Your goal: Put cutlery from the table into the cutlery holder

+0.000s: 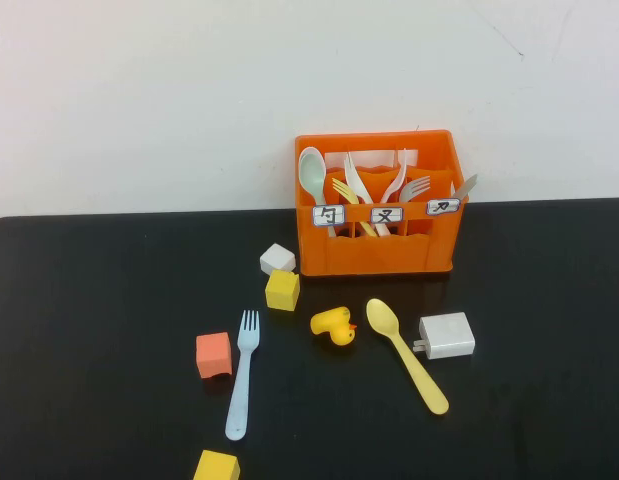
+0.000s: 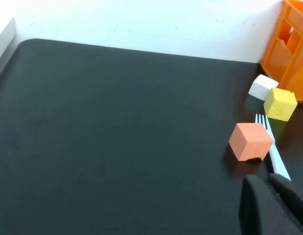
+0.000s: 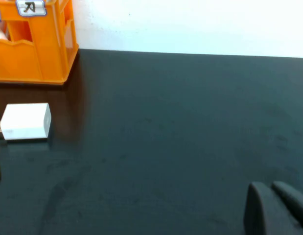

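The fork (image 1: 240, 375) and spoon (image 1: 407, 355) lie mid-desk, toward its near edge, before the orange holder (image 1: 379, 205) at the far edge. Left gripper (image 2: 268, 205) and right gripper (image 3: 273, 208) hang well above the desk, jaws clenched on nothing. The orange cube (image 1: 214, 354) just beside the fork could block a grasp.

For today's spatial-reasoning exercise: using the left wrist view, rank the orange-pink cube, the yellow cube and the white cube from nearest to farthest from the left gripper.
The left gripper sits at the corner of its own view; the right gripper is parked over bare table.
1. Orange-pink cube, beside the blue fork.
2. Yellow cube, farther along the fork.
3. White cube, close to the orange cutlery holder.
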